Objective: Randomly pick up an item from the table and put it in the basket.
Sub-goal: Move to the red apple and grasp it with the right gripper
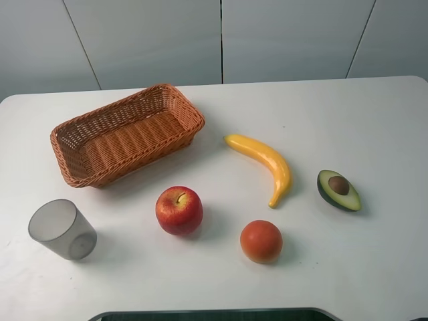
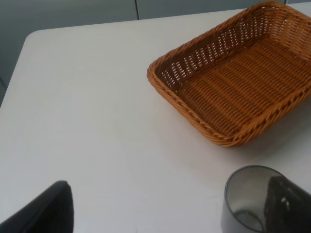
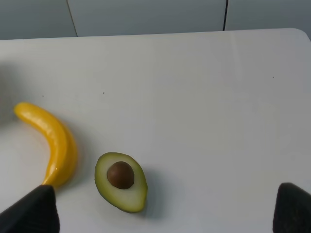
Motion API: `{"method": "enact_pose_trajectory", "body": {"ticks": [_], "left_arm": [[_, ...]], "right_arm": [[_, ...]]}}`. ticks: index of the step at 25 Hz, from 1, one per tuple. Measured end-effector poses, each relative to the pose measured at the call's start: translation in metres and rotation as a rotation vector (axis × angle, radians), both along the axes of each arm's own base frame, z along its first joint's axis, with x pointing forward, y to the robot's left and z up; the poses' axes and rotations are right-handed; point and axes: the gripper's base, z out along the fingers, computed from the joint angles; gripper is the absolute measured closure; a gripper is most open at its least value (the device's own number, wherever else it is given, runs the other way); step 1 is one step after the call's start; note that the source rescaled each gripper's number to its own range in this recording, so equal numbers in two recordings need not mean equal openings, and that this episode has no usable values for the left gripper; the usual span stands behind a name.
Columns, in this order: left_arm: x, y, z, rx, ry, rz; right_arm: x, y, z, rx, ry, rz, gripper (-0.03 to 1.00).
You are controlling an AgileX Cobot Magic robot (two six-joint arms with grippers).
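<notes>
The red apple (image 1: 178,210) with a yellowish patch by its stem sits on the white table (image 1: 348,114), in front of the basket. The orange-brown wicker basket (image 1: 127,134) stands empty at the back left; it also shows in the left wrist view (image 2: 243,82). Neither gripper shows in the exterior high view. My left gripper (image 2: 167,211) is open and empty, above the table short of the basket, with the grey cup by one finger. My right gripper (image 3: 163,213) is open and empty, short of the avocado and banana. The apple is out of both wrist views.
A grey translucent cup (image 1: 62,229) stands at the front left, also in the left wrist view (image 2: 248,206). An orange-red round fruit (image 1: 261,241), a yellow banana (image 1: 264,164) and a halved avocado (image 1: 338,190) lie right of the apple. Banana (image 3: 53,141) and avocado (image 3: 121,180) show in the right wrist view.
</notes>
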Motion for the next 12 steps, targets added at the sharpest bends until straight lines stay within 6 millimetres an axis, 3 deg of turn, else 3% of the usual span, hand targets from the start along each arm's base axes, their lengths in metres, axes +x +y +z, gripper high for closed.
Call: {"method": "enact_pose_trajectory", "body": {"ticks": [6, 12], "left_arm": [[0.0, 0.0, 0.0, 0.0, 0.0, 0.0], [0.0, 0.0, 0.0, 0.0, 0.0, 0.0]], "right_arm": [[0.003, 0.0, 0.0, 0.0, 0.02, 0.0, 0.24], [0.036, 0.0, 0.011, 0.003, 0.176, 0.001, 0.24]]}}
